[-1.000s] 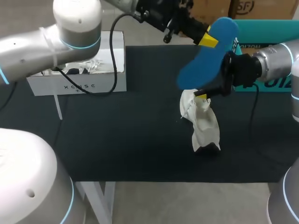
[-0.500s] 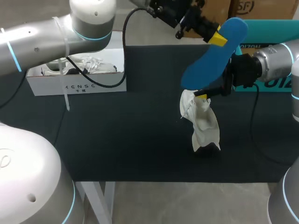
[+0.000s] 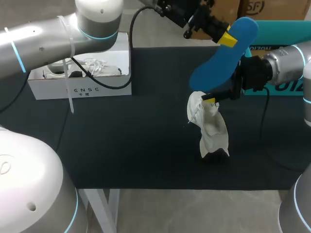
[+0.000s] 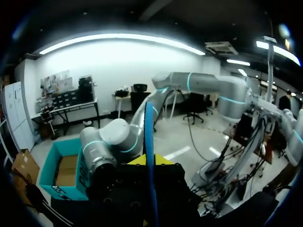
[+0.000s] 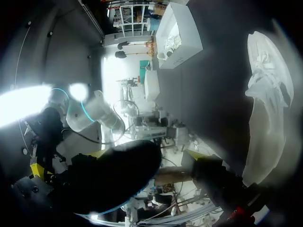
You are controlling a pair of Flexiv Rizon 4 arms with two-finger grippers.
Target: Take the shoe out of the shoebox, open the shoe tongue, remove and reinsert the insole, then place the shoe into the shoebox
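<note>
Left tool (image 3: 227, 40), pinching the blue insole (image 3: 218, 57), holds it still, clear of the white shoe (image 3: 210, 128) lying on the table (image 3: 121, 145) under the right tool (image 3: 210, 100), whose grip I cannot tell. Insole's out; reinsertion next.

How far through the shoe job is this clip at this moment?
Done: the shoe is out of the shoebox, lying on the table, and its blue insole is out. In hand: the left end effector grips the insole above the shoe; the right end effector is well above the shoe. Left: reinsert the insole, box the shoe.
</note>
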